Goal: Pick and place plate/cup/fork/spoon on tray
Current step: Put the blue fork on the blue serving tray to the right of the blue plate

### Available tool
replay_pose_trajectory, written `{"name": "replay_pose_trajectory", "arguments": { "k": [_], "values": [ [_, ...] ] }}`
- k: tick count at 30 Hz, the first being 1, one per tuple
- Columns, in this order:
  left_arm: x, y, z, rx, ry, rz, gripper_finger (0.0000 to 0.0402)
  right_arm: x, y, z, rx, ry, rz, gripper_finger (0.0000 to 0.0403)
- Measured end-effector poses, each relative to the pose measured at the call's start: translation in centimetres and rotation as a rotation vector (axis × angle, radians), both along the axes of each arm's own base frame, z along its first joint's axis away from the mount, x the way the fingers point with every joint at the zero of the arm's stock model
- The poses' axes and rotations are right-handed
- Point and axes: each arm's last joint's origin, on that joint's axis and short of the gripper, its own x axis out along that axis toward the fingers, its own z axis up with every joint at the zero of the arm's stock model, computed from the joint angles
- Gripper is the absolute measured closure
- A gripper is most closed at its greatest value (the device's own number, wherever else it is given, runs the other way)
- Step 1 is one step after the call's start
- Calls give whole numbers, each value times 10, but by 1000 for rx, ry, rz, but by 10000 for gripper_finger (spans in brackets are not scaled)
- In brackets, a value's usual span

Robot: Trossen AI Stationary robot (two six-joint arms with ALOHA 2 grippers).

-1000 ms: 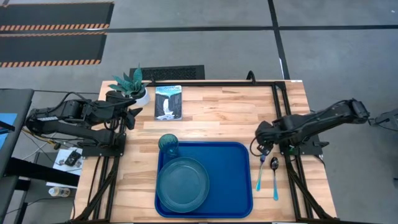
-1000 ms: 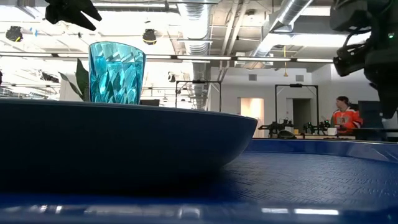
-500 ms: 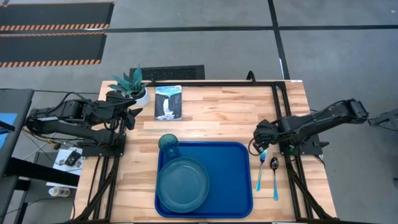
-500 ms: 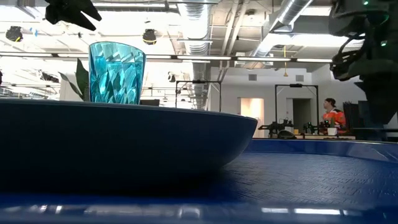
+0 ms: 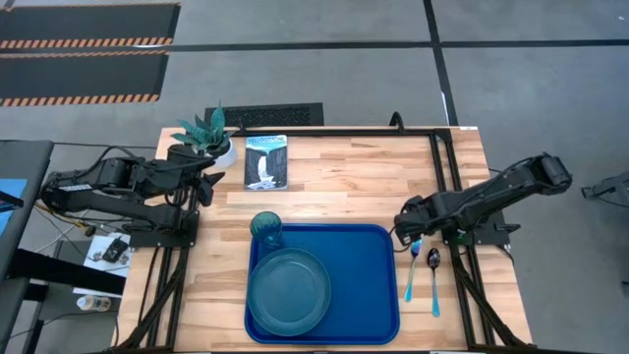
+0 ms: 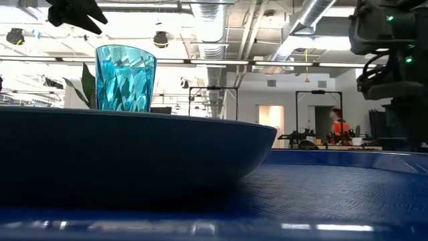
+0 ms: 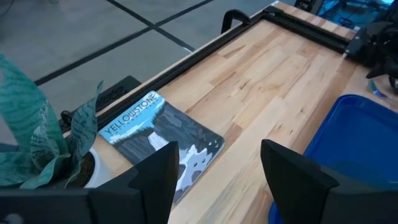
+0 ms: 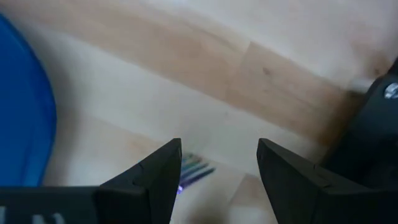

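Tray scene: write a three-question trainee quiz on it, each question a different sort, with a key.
1. True or false: the plate and the cup are both on the tray.
2. Which gripper is over the fork? A) left gripper B) right gripper
3. Fill in: the spoon lies on the ____, beside the fork.

Key: 1 true; 2 B, its fingers open over the tines; the left gripper waits near the plant; 3 table.

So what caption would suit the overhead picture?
Right gripper hovers over the fork beside the tray.
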Motion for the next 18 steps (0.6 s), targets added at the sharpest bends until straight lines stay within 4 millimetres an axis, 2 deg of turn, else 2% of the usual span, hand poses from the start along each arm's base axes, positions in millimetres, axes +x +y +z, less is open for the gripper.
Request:
{"name": "replay_pose_trajectory", "arguments": {
  "k": [8, 18],
  "values": [
    [-1, 0, -1, -4, 11, 5, 187, -3, 17, 0, 23, -7, 165, 168],
    [-1, 0, -1, -10, 0, 14, 187, 4, 21, -1, 41, -74, 246, 168]
  ]
}}
